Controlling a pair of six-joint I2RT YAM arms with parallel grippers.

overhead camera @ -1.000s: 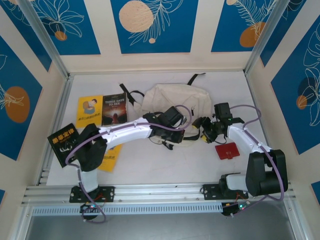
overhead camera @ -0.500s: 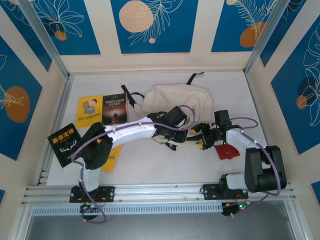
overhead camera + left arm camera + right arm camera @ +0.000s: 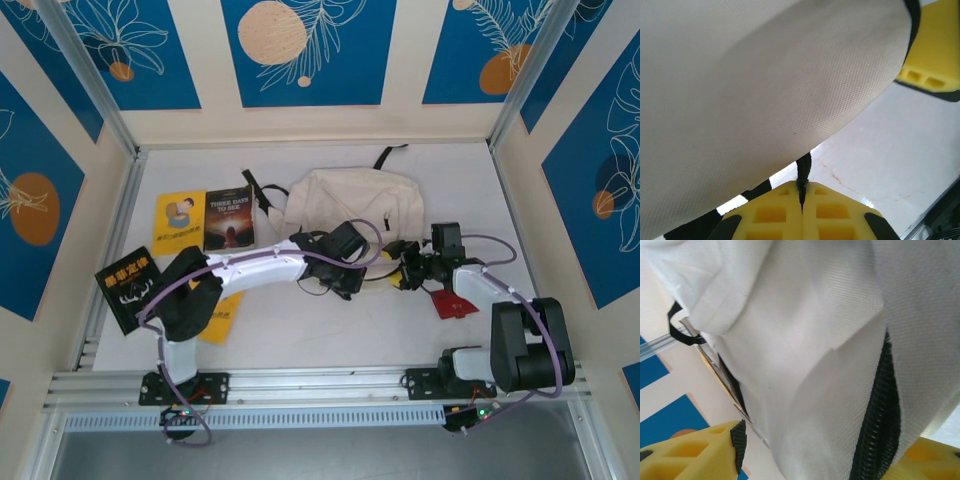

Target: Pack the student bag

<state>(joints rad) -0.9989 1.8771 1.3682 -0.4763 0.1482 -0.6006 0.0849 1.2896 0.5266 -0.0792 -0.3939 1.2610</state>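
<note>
Status: early stage, no packing evident.

- Far left, on table [image 3: 330, 345]: black book [image 3: 127, 283], yellow book [image 3: 180, 222] and dark paperback [image 3: 229, 218] all lie outside the bag. A 2nd yellow book [image 3: 225, 306] is part hidden under the left arm.
- Left gripper [image 3: 801, 200]: fingers closed tight on a thin black strap [image 3: 804, 167] that runs up to the bag's edge. Whether it is a zip pull or a plain strap, cannot tell.
- Student bag [image 3: 350, 200]: lies flat at centre-rear of table, near edge lifted toward both grippers.
- Right gripper [image 3: 820, 450]: fingers wide apart, with a fold of bag cloth and the black zip line [image 3: 880, 405] between them. Pad contact not confirmed.
- Flat red item [image 3: 452, 303]: on table at right, unpacked.

Judgement: work is at the opening step. All loading and closing remains.
</note>
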